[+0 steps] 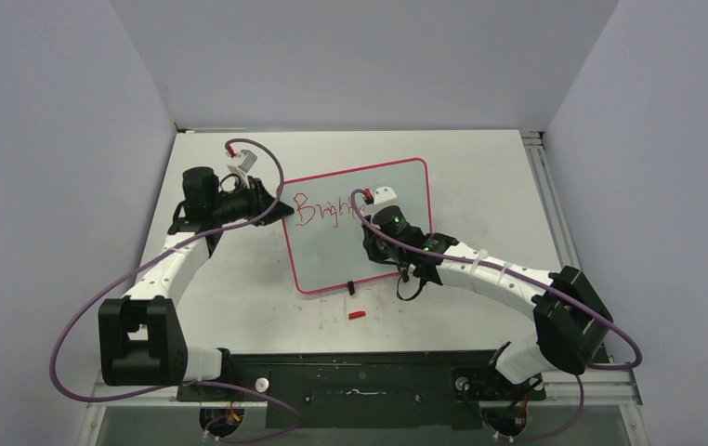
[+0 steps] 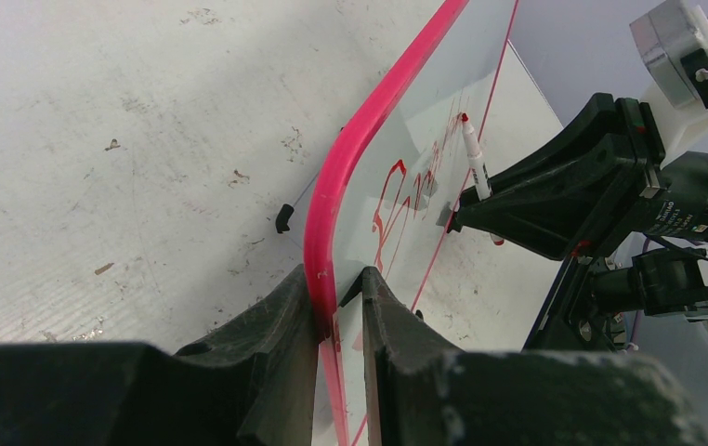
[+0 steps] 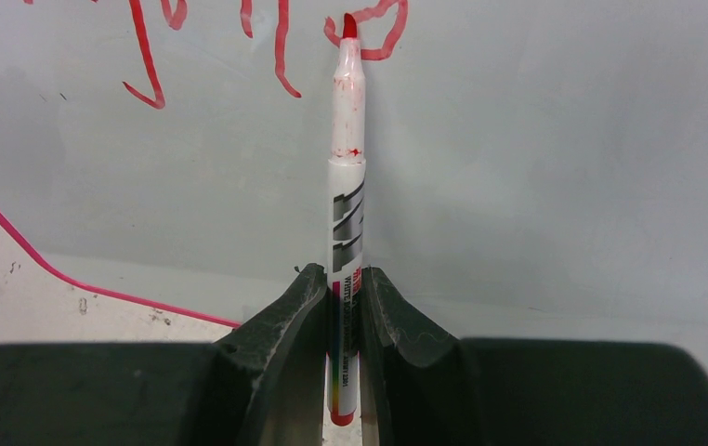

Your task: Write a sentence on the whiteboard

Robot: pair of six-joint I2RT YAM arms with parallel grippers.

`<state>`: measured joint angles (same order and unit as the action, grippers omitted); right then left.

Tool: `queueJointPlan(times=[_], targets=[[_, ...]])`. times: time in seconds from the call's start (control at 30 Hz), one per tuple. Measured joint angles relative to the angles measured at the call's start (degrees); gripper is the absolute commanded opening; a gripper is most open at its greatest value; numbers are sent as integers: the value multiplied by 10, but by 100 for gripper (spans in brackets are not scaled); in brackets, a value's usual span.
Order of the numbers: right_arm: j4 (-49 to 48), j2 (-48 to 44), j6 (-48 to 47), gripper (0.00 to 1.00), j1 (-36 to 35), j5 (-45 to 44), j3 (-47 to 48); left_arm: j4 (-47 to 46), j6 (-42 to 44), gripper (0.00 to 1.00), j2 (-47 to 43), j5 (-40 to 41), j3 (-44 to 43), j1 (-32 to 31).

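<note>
Red cap [image 1: 357, 315] nr whiteboard [image 1: 332, 258] edge

left gripper [image 2: 339, 283] clamped, right gripper [image 3: 341, 279] clamped, both reaching inward

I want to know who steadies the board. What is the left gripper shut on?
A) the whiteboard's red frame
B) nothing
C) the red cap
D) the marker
A: the left gripper pinches the whiteboard by its red frame; the marker sits in the right gripper.
</note>
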<state>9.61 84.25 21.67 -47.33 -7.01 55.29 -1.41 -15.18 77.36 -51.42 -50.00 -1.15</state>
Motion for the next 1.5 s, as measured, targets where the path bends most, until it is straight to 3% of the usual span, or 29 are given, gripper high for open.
queueJointPlan(times=[1.5], targets=[[46, 0, 7, 5, -3, 9, -4, 0, 0, 15, 0, 0, 0, 0]])
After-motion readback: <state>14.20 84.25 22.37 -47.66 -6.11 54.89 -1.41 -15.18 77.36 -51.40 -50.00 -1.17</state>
